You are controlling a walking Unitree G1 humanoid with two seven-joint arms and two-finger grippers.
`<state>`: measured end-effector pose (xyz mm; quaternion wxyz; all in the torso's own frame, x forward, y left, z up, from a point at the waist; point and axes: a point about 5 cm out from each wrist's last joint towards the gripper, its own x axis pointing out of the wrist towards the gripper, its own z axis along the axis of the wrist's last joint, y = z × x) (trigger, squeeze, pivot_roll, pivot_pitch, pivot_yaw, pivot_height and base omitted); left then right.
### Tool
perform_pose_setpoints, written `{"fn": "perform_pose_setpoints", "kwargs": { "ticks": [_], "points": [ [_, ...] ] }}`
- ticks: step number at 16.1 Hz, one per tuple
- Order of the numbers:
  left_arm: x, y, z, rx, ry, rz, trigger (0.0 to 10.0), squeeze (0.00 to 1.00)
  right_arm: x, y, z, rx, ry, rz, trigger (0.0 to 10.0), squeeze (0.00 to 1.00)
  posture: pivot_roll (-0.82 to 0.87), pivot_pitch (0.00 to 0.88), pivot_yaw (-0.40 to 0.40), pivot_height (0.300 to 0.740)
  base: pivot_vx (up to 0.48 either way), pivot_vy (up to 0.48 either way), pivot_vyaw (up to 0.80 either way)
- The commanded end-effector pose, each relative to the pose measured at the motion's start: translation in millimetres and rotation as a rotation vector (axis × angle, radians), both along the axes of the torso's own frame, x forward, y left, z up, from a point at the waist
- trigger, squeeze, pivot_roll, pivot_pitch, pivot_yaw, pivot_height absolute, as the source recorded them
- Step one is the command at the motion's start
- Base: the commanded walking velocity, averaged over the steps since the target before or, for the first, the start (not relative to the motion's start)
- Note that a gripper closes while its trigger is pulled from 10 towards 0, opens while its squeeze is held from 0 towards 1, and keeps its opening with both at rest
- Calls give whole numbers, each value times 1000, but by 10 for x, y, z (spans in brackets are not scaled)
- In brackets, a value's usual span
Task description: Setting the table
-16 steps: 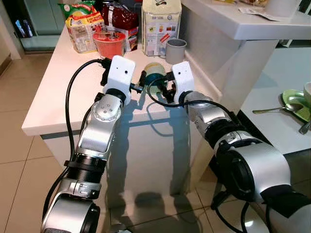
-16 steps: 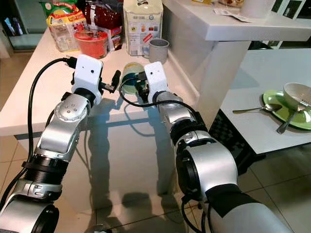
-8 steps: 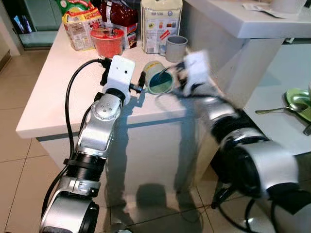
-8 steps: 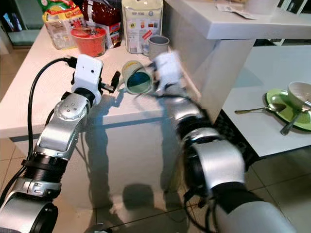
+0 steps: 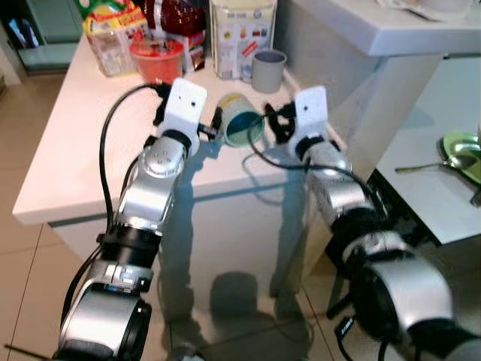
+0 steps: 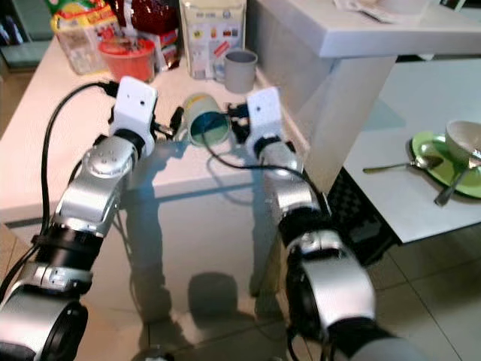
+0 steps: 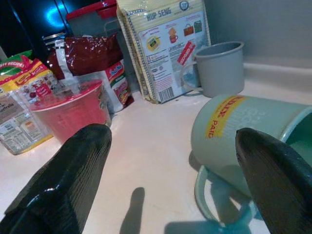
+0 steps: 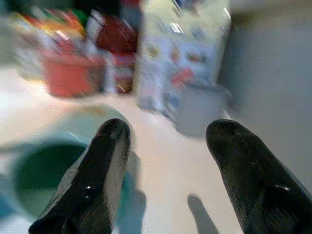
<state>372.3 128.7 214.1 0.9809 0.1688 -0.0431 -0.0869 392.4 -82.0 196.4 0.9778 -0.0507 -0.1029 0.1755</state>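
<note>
A pale green mug with a yellow label (image 5: 242, 124) lies tipped on its side on the white surface (image 5: 68, 143), with its blue-green inside facing the robot. It lies between the two grippers. The left gripper (image 7: 175, 180) is just beside the mug, and its black fingers (image 7: 68, 170) are spread wide and hold nothing. The right gripper (image 8: 165, 170) is on the mug's other side, and its fingers (image 8: 97, 165) are also spread apart and hold nothing. Behind the mug stand a small grey cup (image 5: 268, 69), a red tub (image 5: 157, 58), a big pale packet (image 5: 242, 34) and other food bags. To the right, on a lower white table (image 6: 391, 188), sit a green plate (image 6: 430, 162) and a spoon (image 6: 398, 165).
</note>
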Motion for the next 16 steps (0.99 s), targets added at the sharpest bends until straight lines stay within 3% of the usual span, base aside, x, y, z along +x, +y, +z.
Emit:
{"fn": "perform_pose_setpoints", "kwargs": {
  "ticks": [1,4,10,16],
  "points": [
    [-21,-19,54,13,8,-4,10000,0,-80,-28,162,27,-45,86,10000,0,76,0,-11,740,0,0,0],
    [-180,-63,271,44,-19,-63,10000,0,-260,-171,195,14,-48,156,10000,0,81,0,-14,740,0,0,0],
    [-207,-30,387,40,-37,-39,10000,0,-65,-129,-177,-48,153,116,10000,0,132,0,-27,740,0,0,0],
    [-269,24,440,25,-38,-4,10000,0,76,-8,-95,-238,162,128,10000,0,156,0,-53,740,0,0,0]
  ]
}}
